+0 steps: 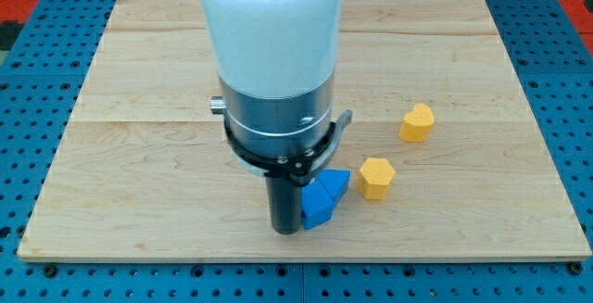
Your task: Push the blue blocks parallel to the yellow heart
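Two blue blocks touch each other near the board's bottom middle: a blue triangle-like block [336, 182] and a blue block [318, 207] just below and left of it, its shape partly hidden. My tip [286, 230] stands right against the left side of the lower blue block. A yellow heart [417, 122] lies to the view's right, above and right of the blue blocks. A yellow hexagon [376, 177] sits just right of the blue blocks, a small gap apart.
The arm's white and metal body [273, 71] hides the board's middle and top centre. The wooden board [139, 155] lies on a blue perforated table [28, 155]; its bottom edge runs close below my tip.
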